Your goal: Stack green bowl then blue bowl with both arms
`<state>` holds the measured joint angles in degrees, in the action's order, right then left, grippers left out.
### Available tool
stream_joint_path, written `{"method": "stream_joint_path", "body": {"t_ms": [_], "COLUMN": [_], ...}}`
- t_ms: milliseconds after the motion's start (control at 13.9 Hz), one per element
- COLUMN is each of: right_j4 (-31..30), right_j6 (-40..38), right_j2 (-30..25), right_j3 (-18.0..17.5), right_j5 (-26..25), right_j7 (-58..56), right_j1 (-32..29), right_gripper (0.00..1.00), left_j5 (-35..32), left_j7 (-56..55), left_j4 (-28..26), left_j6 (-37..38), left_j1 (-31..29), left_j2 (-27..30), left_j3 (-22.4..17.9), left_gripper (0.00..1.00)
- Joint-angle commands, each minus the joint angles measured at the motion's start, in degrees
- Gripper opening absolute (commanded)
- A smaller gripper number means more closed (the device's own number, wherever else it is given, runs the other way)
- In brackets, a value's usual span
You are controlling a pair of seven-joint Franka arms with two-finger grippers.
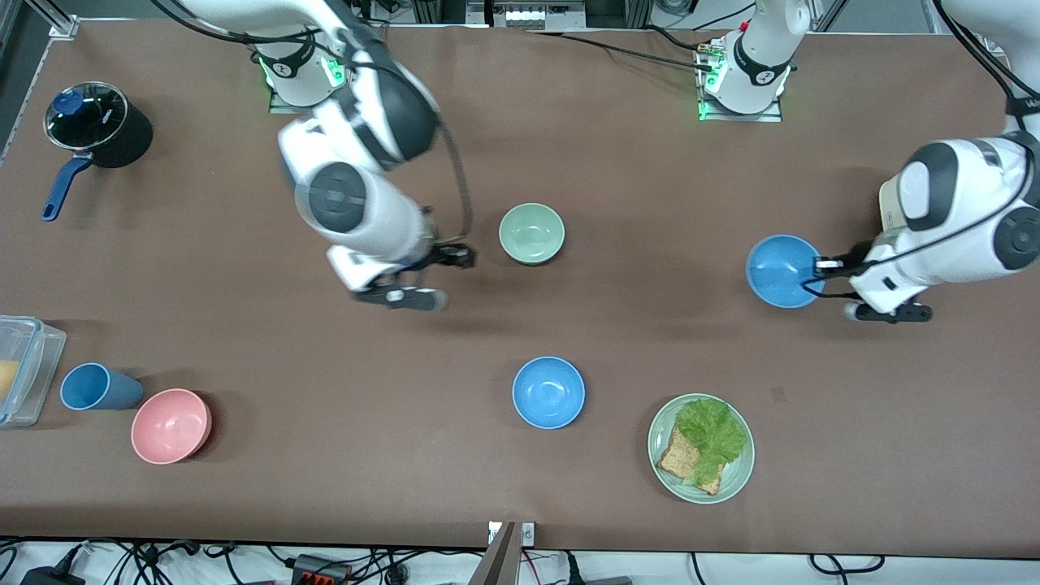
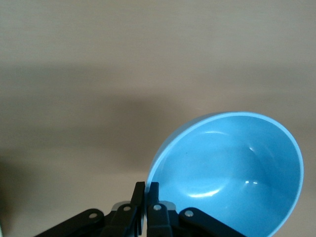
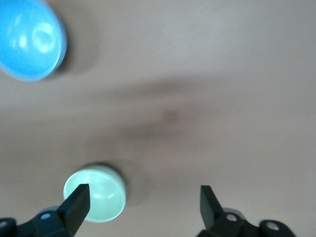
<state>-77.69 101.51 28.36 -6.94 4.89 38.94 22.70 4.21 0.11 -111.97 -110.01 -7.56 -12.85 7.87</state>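
Observation:
The green bowl [image 1: 531, 233] stands upright mid-table; it also shows in the right wrist view [image 3: 101, 195]. My right gripper [image 1: 447, 270] is open and empty, just beside the green bowl toward the right arm's end; in its wrist view [image 3: 143, 200] the bowl lies by one finger [image 3: 78, 201]. My left gripper [image 1: 819, 266] is shut on the rim of a blue bowl [image 1: 782, 270] toward the left arm's end. In the left wrist view [image 2: 146, 190] that bowl [image 2: 237, 173] is tilted. A second blue bowl [image 1: 548, 392] sits nearer the front camera than the green bowl and shows in the right wrist view [image 3: 29, 39].
A pale-green plate [image 1: 735, 479] with toast and lettuce sits near the front edge. A pink bowl [image 1: 171, 425], a blue cup [image 1: 93, 387] and a clear container [image 1: 20, 370] sit at the right arm's end. A black pot [image 1: 101, 126] stands at that end near the bases.

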Motion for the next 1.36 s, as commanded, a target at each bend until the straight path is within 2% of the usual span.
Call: {"method": "stream_joint_path", "body": {"t_ms": [0, 215, 359, 575, 718, 1077, 1293], "right_j4": [0.52, 0.52, 0.52, 0.44, 0.0, 0.35, 0.44], "right_j6": [-1.49, -1.58, -1.67, -2.46, -2.64, -6.75, -9.4], "right_j2": [-2.42, -4.97, -5.85, -7.0, -8.23, -11.74, -12.88], "right_j3": [1.13, 1.22, 1.22, 2.27, 5.69, 6.58, 6.67], "right_j5": [-1.47, -2.86, -5.5, -6.03, -6.21, -5.51, -6.03], "right_j7": [-0.09, -0.44, -3.76, -9.04, -15.61, -34.42, -39.72], "right_j1": [-5.36, -9.77, -11.44, -13.82, -14.52, -24.53, -26.48], "right_gripper": [1.0, 1.0, 1.0, 1.0, 1.0, 1.0, 1.0], "left_j5": [1.67, 3.87, 4.31, 7.91, 7.83, 6.87, -1.8], "left_j7": [-8.86, -22.31, -25.86, -27.36, -32.43, -39.74, -43.34], "left_j4": [-0.71, -0.36, -0.01, -0.01, -0.01, -0.01, -0.01], "left_j6": [2.17, 2.34, 3.22, 1.39, -2.99, -15.3, -16.98], "left_j1": [-0.79, -0.79, -0.79, -0.09, 0.61, 7.46, 8.79], "left_j2": [3.88, 5.46, 5.47, 4.42, 2.14, -5.51, -7.79], "left_j3": [7.92, 17.15, 22.61, 27.19, 30.61, 30.98, 31.06], "left_gripper": [0.0, 0.0, 0.0, 0.0, 0.0, 0.0, 0.0]}}
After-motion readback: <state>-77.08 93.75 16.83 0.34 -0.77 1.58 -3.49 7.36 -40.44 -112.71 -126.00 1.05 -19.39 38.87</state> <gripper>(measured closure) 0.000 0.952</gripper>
